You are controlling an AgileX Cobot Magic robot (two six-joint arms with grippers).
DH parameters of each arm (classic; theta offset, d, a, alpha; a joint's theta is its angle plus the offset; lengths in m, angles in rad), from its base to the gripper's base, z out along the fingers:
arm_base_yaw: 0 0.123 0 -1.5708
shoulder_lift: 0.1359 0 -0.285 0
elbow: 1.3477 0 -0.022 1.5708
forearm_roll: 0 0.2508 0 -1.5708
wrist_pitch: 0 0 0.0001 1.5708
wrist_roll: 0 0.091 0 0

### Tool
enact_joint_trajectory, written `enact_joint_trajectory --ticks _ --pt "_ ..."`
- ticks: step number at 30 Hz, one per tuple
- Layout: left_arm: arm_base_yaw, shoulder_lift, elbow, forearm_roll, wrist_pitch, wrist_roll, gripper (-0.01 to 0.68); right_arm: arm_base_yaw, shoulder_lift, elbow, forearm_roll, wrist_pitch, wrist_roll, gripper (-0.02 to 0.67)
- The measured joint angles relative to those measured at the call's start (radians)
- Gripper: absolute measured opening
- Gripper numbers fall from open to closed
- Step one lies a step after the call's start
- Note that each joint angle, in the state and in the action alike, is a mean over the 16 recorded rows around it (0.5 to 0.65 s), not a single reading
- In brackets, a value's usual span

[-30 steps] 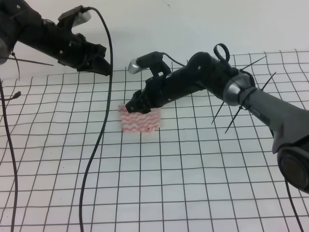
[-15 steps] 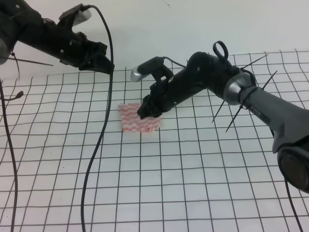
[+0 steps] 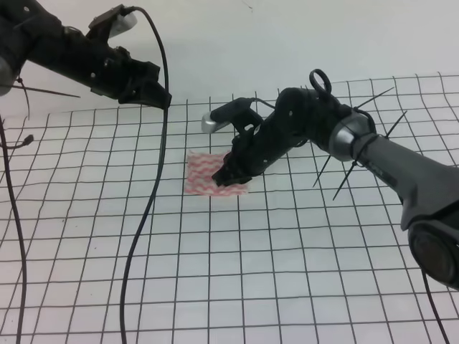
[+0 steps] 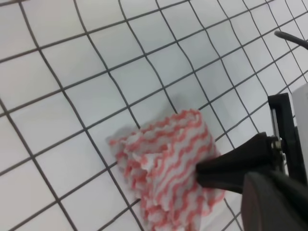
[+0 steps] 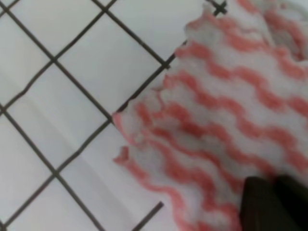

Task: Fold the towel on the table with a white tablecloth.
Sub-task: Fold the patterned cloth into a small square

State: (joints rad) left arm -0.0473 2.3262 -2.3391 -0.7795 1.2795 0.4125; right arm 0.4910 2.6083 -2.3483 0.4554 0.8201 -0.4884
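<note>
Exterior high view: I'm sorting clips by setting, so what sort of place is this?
Probably a robot test bench: a gridded white tablecloth, two black arms with loose cables, one small striped towel against a bare wall.

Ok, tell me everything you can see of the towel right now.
The towel is a small, thin cloth, white with pink-red wavy stripes and frilly, uneven edges. It lies in a compact, roughly square bundle, seemingly layered along one side, on the white tablecloth, covering a few grid squares. The right gripper is down on its right-hand part, dark fingertips against the fabric; whether the jaws pinch it cannot be told. The left gripper hangs apart from it, above and to the left.
</note>
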Motion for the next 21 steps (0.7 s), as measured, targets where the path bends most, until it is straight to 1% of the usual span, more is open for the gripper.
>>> enact_joint_trajectory --ticks 4,12,17,21 --pt "0.000 0.000 0.000 -0.002 0.000 0.000 -0.001 0.000 -0.013 -0.003 -0.006 0.010 0.007 0.064" --pt "0.000 -0.026 0.000 -0.024 0.000 0.006 -0.002 -0.003 -0.068 -0.011 0.054 0.011 -0.015 0.063" --pt "0.000 -0.090 0.002 -0.025 0.000 0.013 -0.002 -0.016 -0.138 -0.013 0.058 0.025 -0.009 0.057" --pt "0.000 -0.172 0.018 -0.018 0.000 0.022 -0.002 -0.036 -0.210 -0.014 0.022 0.042 0.016 0.045"
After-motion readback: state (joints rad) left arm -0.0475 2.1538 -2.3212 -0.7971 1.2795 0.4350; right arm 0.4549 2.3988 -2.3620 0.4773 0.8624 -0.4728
